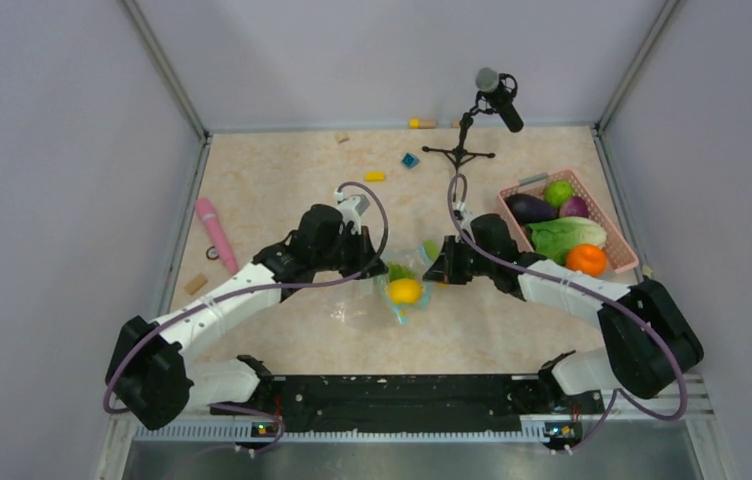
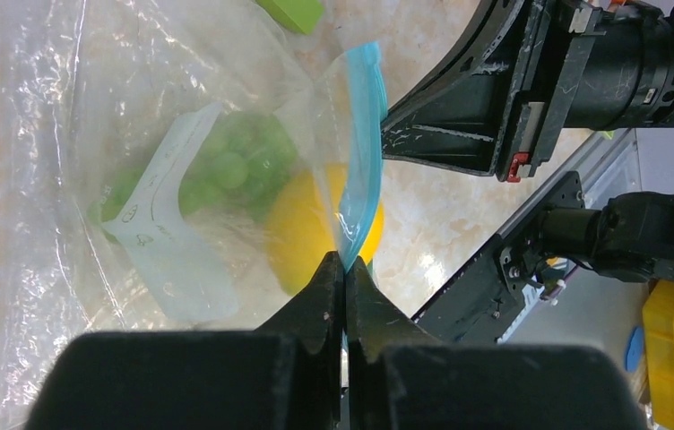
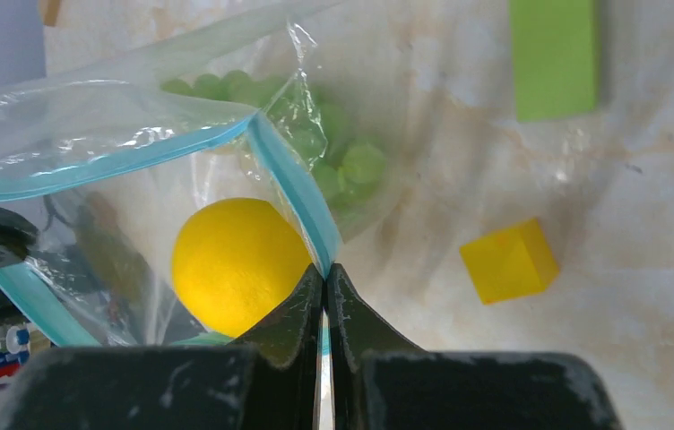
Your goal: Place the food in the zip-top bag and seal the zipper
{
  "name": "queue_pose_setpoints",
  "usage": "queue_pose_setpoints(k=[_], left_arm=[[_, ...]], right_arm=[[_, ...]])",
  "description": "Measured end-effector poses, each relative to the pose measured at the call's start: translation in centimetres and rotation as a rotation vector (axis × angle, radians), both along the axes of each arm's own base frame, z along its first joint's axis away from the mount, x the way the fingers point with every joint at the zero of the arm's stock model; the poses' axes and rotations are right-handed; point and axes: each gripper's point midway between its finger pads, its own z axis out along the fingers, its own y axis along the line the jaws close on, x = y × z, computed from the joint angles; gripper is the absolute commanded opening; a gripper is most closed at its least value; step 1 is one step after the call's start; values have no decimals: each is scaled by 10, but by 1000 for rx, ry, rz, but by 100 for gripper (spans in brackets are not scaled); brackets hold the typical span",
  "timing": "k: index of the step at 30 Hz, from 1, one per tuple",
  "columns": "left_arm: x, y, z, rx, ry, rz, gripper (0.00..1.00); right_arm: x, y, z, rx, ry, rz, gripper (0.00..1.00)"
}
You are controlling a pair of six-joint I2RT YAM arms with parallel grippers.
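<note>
The clear crinkly zip-top bag [image 2: 47,179] is held over the middle of the desk [image 1: 282,170] between both arms, its thin teal zipper strip [image 3: 290,188] running from one to the other. The left claw [image 2: 344,264] and right claw [image 3: 324,273] are each pinched together on that strip. A yellow toy lemon [image 3: 235,264] is seen inside.

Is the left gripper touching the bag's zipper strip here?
Touching. Left wrist view shows the left gripper shut on the zipper, the teal strip pinched between its tips.

Clear crinkly glossy plastic zip-top bag [image 2: 47,107], smooth matt lemon [image 3: 230,264]
</note>
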Motion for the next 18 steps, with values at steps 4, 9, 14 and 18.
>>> queue_pose_setpoints(k=[4,9,14,18], left_arm=[[0,7,15,-8,-45,23,0],[5,30,30,29,-120,127,0],[15,52,39,77,-182,245,0],[19,59,40,93,-201,286,0]], right_arm=[[10,14,37,37,-83,28,0],[20,28,117,114,-262,71,0],[25,25,166,120,-360,63,51],[38,3,162,-6,-348,-29,98]])
